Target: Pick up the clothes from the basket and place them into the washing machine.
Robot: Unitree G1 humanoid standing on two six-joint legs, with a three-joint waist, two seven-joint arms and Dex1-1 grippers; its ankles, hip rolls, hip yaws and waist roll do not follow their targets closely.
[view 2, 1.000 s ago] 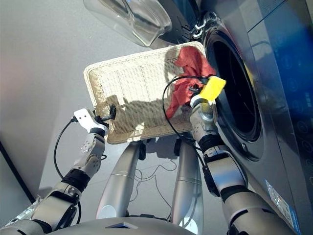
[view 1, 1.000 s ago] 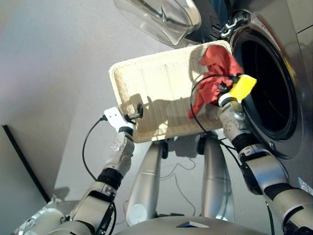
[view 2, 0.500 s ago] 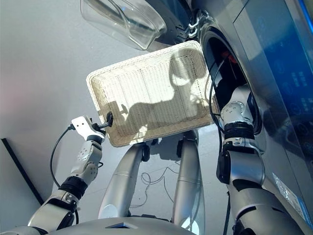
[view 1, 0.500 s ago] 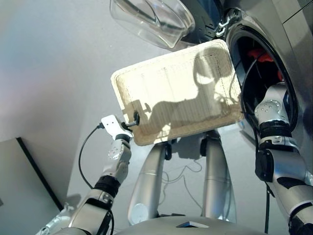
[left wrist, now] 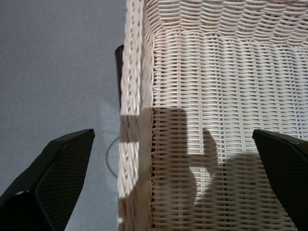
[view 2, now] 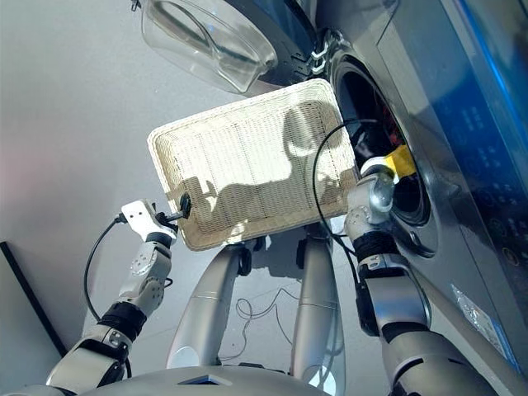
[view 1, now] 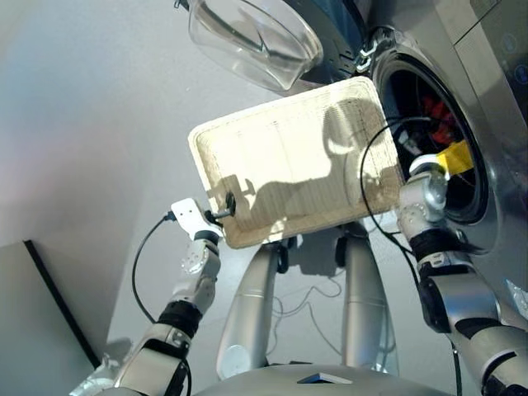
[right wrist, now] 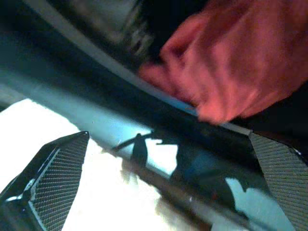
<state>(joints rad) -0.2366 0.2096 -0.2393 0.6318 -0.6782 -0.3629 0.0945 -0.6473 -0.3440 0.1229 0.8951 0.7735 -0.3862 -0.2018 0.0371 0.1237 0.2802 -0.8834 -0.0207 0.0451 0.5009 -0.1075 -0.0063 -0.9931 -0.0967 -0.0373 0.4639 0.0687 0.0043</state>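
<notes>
The cream wicker basket (view 1: 280, 157) is in front of the washing machine (view 1: 487, 99), and its weave shows only shadows. My left gripper (view 1: 224, 206) is open at the basket's near left corner, with the rim (left wrist: 137, 96) between its fingers (left wrist: 62, 163), which do not touch it. A coral red garment (right wrist: 240, 57) lies inside the dark drum (view 1: 425, 132) and shows red through the hole (view 1: 435, 111). My right gripper (right wrist: 168, 137) is open and holds nothing at the drum's lower rim, just past the basket's right edge.
The clear glass porthole door (view 1: 256, 41) hangs open above the basket's far side. A black cable (view 1: 371, 165) loops from my right wrist over the basket's right end. Grey floor (view 1: 99, 124) lies to the left, with a dark strip (view 1: 49, 305) at the lower left.
My right gripper carried the coral red garment from over the basket into the drum, let it go and drew back to the drum's mouth. The left arm has stayed put.
</notes>
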